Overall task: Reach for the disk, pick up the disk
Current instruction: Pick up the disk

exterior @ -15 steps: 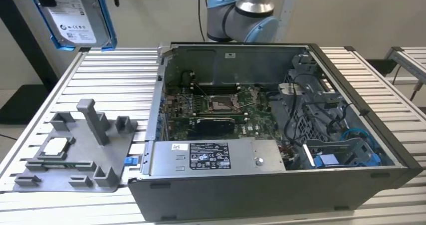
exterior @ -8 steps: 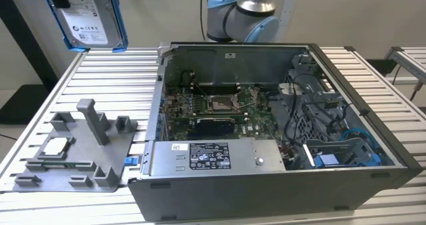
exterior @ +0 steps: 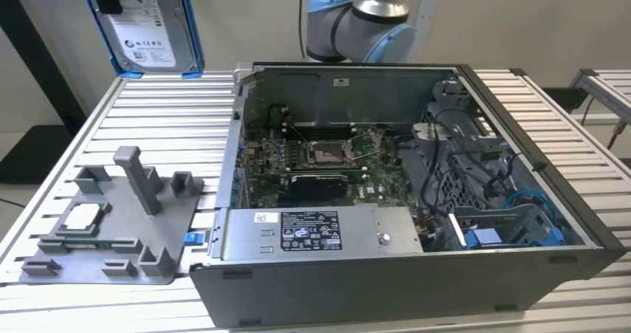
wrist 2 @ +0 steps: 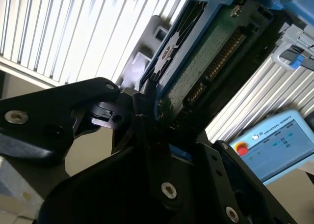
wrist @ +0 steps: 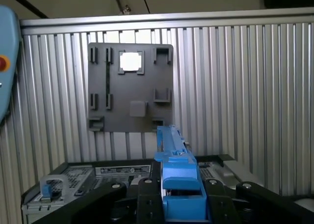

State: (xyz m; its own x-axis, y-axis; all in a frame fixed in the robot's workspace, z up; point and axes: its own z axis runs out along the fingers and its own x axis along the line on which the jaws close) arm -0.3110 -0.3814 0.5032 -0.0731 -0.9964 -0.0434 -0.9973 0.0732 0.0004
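Black gripper (wrist: pixel 180 188) is clamped on the disk (exterior: pixel 148 24), a rectangular silver-grey metal hard drive w/ blue plastic rails. It's held upright, high above and off the exterior view's left of the open dark-grey metal computer case (exterior: pixel 394 296), prob. to clear the case walls.
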